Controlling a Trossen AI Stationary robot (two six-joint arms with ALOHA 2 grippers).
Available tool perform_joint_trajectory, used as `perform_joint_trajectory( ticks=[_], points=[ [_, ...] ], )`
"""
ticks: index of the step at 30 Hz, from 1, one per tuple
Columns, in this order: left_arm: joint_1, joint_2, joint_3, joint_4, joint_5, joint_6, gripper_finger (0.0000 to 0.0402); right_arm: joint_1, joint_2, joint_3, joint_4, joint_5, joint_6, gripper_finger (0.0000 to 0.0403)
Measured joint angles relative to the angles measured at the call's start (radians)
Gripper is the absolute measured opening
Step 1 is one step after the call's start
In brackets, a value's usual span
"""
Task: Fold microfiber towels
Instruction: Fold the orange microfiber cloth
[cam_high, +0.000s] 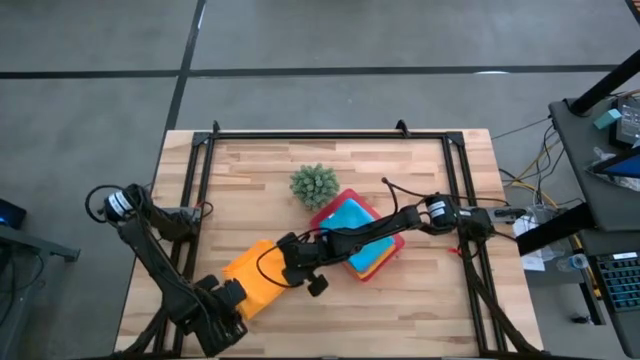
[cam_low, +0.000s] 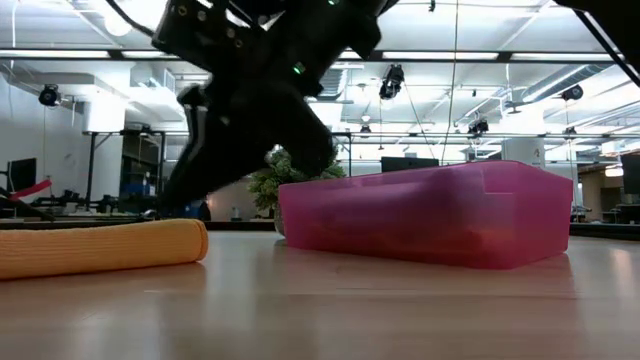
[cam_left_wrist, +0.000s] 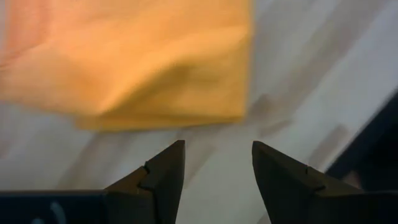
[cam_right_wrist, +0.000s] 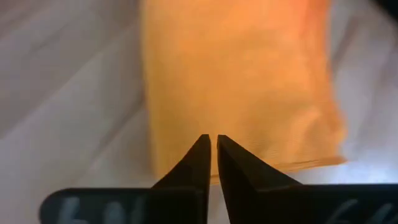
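A folded orange towel (cam_high: 252, 282) lies flat on the wooden table, near the front left; in the low view its rounded fold (cam_low: 100, 247) rests on the tabletop. My left gripper (cam_high: 238, 300) (cam_left_wrist: 217, 146) hangs open just off the towel's near end, with only bare table between its fingers. My right gripper (cam_high: 295, 268) (cam_right_wrist: 211, 138) is shut and slants down over the towel's (cam_right_wrist: 236, 81) right end. A light blue towel (cam_high: 352, 222) lies on top of a pile in the pink tray (cam_high: 322, 214). My right gripper's shut tips stand over the orange towel's end, close to its edge (cam_right_wrist: 186, 163). I cannot tell whether they touch the cloth; nothing shows pinched between them.
The pink tray (cam_low: 430, 215) stands right of the orange towel, under my right arm. A small spiky green plant (cam_high: 315, 185) sits behind it. Black frame rails run along the table's left, right and far edges. Bare wood lies along the front.
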Motion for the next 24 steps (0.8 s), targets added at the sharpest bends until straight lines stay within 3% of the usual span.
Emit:
perform_joint_trajectory(
  ticks=[4, 15, 21, 24],
  points=[
    [-0.005, 0.037, -0.002, 0.073, -0.104, -0.002, 0.0171, 0.02, 0.0, -0.031, 0.032, -0.003, 0.027, 0.0009],
    [0.0, 0.183, -0.003, 0.094, -0.115, 0.002, 0.0171, 0.023, 0.002, -0.081, 0.033, 0.002, 0.071, 0.0008],
    [0.001, 0.217, -0.003, 0.112, -0.003, 0.006, 0.0171, 0.024, 0.0, -0.084, -0.058, 0.005, 0.071, 0.0008],
    [0.0, 0.211, -0.002, 0.156, 0.052, 0.011, 0.0171, 0.026, -0.005, -0.084, -0.096, 0.058, 0.072, 0.0008]
  ],
)
